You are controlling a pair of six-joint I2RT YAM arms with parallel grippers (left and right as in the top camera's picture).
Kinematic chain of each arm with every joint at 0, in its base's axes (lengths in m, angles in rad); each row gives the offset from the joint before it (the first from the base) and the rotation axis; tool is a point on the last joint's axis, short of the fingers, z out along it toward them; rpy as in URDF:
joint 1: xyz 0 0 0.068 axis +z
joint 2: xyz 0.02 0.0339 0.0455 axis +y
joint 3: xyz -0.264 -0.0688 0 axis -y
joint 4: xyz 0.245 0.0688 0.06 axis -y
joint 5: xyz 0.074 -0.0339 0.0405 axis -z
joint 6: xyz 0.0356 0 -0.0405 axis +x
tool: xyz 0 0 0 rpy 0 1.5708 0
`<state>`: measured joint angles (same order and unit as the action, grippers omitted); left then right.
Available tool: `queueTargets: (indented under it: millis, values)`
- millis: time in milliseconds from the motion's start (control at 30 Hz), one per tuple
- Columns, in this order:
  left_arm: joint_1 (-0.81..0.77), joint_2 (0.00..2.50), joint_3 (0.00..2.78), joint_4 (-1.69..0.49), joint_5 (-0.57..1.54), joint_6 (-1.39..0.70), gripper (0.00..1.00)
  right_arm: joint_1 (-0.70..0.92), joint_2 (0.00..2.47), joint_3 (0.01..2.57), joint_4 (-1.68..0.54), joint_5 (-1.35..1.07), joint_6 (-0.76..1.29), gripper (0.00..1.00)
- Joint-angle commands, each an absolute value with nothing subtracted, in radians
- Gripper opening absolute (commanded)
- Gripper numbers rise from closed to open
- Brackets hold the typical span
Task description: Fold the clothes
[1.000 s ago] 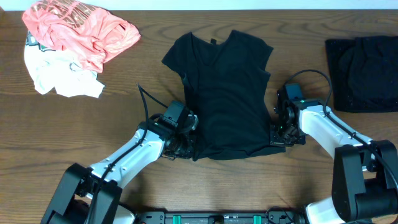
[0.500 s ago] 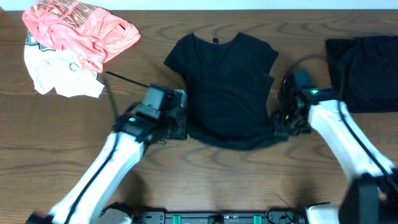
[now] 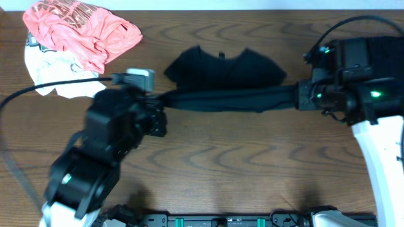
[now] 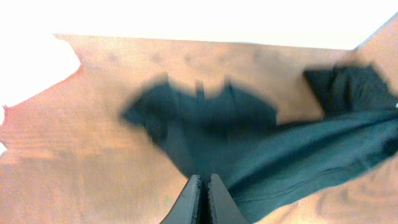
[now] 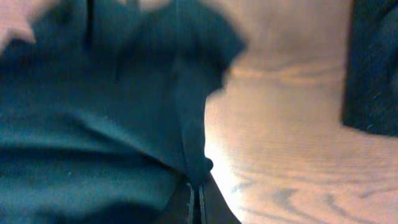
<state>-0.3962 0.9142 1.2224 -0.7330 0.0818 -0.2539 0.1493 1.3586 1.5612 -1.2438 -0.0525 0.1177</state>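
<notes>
While the black shirt (image 3: 221, 66) hangs taut by its hem between the left and right jaws, its collar end lies on the bench (image 3: 240, 164).
The left jaws are pressed together on one hem corner, the right jaws pinched on the other, so the lifted edge runs as a dark band across the middle of the bench, above the wood. Neck and sleeves rest flat toward the far edge. The bench is brown wood with strong wavy grain. At its far left corner a pink shirt (image 3: 82, 31) lies crumpled, overlapping a white garment (image 3: 60, 81). At the far right sits a black pile (image 4: 348, 87), partly hidden from overhead. Beyond the far edge the room is washed out to white.
</notes>
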Motion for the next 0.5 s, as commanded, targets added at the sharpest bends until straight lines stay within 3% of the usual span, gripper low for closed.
queueTargets:
  millis: [0,467]
  values:
    - [-0.392,0.876,1.292,-0.733,-0.013,-0.229,0.06,0.141,1.333,1.688,-1.271,-0.005,0.088,0.01]
    - [-0.392,0.859,1.554,-0.776,-0.015,-0.215,0.06,0.141,1.333,2.067,-1.427,0.038,0.073,0.01]
